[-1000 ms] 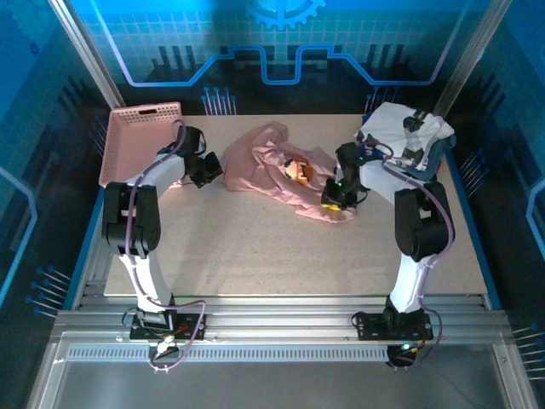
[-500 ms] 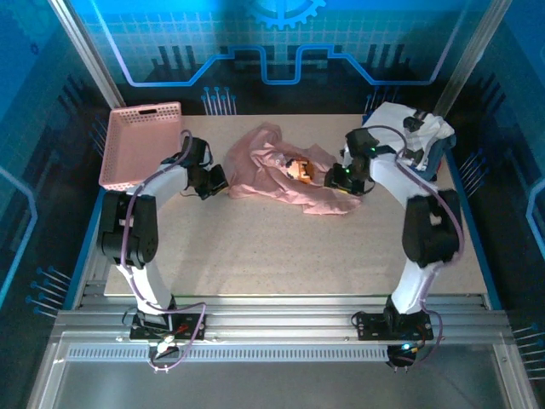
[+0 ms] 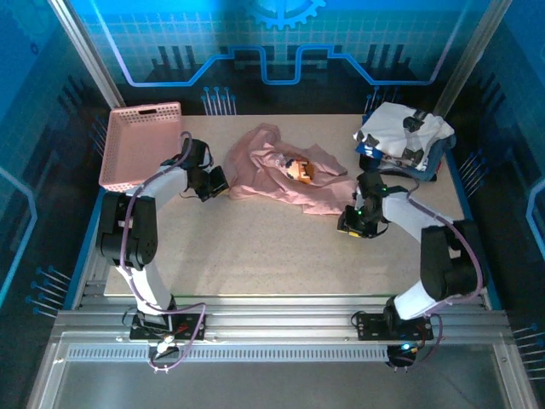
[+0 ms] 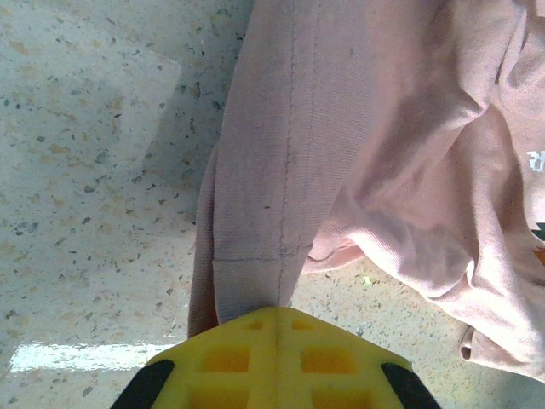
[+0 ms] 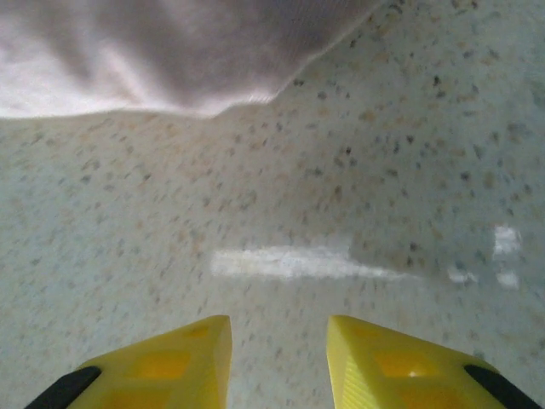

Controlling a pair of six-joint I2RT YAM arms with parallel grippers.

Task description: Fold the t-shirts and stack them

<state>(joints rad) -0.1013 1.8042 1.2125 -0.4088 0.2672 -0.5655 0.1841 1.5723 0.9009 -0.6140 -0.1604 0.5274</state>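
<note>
A dusty-pink t-shirt [image 3: 285, 175] with an orange print lies crumpled at the middle back of the table. My left gripper [image 3: 217, 183] is shut on its left end. In the left wrist view the yellow fingertips [image 4: 277, 317] pinch a hemmed strip of the pink t-shirt [image 4: 341, 128]. My right gripper [image 3: 347, 226] hangs open over bare table, just in front of the shirt's right corner. In the right wrist view the gripper [image 5: 279, 328] has nothing between its fingers, and the pink cloth edge [image 5: 170, 51] lies ahead. A white t-shirt with black patches [image 3: 402, 135] rests on a navy one [image 3: 433, 162] at the back right.
A pink lattice basket [image 3: 140, 141] leans at the back left corner. The speckled table [image 3: 272, 256] stretches bare towards the near edge in front of the shirt. Metal frame posts stand at the back corners.
My right gripper has come off the pink shirt's right side and moved towards the front onto bare table, jaws apart. The left gripper keeps its hold and has barely shifted.
</note>
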